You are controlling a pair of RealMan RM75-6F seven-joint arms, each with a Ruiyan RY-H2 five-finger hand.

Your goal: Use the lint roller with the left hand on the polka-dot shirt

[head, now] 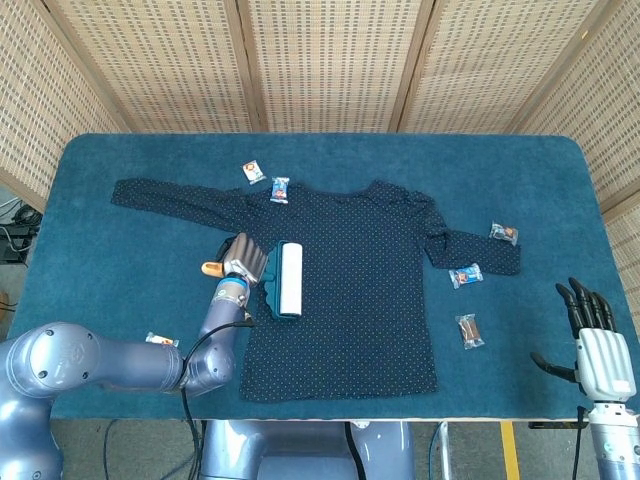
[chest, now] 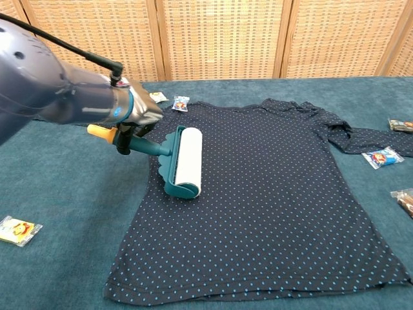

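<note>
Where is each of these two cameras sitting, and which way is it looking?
Head view: high up, looking steeply down on the blue table; both arms show, the left hand and the open right hand.
Chest view: lower, looking forward across the table toward the wicker screens; only the left arm and hand show.
Both show the dark polka-dot shirt and the teal-handled white lint roller, which the left hand grips.
</note>
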